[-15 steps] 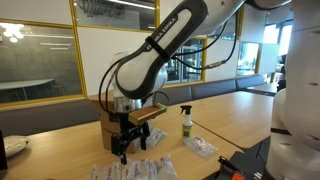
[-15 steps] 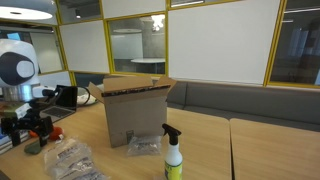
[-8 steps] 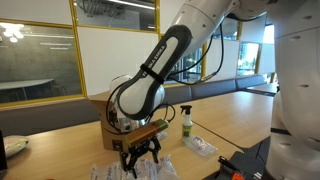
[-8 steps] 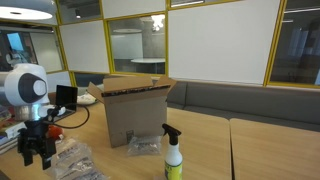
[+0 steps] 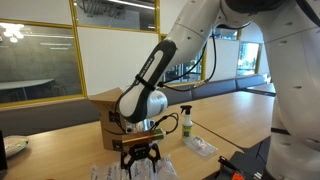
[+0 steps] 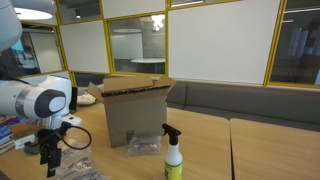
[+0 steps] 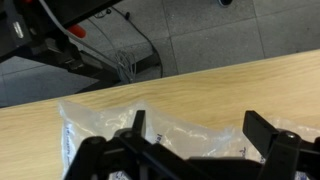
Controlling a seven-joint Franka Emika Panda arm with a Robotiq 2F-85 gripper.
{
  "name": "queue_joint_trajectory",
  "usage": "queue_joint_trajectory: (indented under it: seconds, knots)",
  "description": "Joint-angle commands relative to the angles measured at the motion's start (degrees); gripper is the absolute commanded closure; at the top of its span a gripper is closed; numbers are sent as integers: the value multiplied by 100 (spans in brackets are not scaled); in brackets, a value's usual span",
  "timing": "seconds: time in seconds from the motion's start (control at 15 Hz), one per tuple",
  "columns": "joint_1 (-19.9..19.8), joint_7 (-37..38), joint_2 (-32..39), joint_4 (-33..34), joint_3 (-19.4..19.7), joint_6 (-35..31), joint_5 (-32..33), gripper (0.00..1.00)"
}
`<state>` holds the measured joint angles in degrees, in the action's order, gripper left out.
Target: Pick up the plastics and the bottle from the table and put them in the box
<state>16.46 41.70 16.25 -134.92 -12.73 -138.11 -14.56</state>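
Several crinkled clear plastics [image 5: 160, 167] [image 6: 76, 163] lie on the wooden table [image 5: 240, 110] near its front edge. My gripper [image 5: 140, 160] [image 6: 48, 163] hangs open just above them, fingers pointing down. In the wrist view, the two dark fingertips [image 7: 137, 124] straddle a clear plastic packet [image 7: 185, 135], and nothing is between them but the packet below. Behind the arm stands the brown cardboard box [image 5: 101, 108] [image 6: 135, 108], its flaps up. The spray bottle [image 5: 185, 122] [image 6: 173, 153] stands upright beside the box, apart from the gripper.
Another packet [image 5: 201, 146] lies near the bottle, and one more [image 6: 143, 146] rests at the foot of the box. A black and red device [image 5: 240, 166] sits at the table's near corner. In the wrist view the table edge [image 7: 150, 88] runs close behind the plastics.
The arm has lowered and shifted, bringing the gripper down over the pile of plastics. The jaws stayed open. The box, bottle and packets have not moved.
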Motion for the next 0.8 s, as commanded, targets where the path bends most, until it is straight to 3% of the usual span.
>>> queue_joint_trajectory:
  seconds: [0.0,0.73]
  knots:
    - [14,176,135,-73,169,-595,-109,0]
    - [110,240,864,-64,545,-1422,59,0]
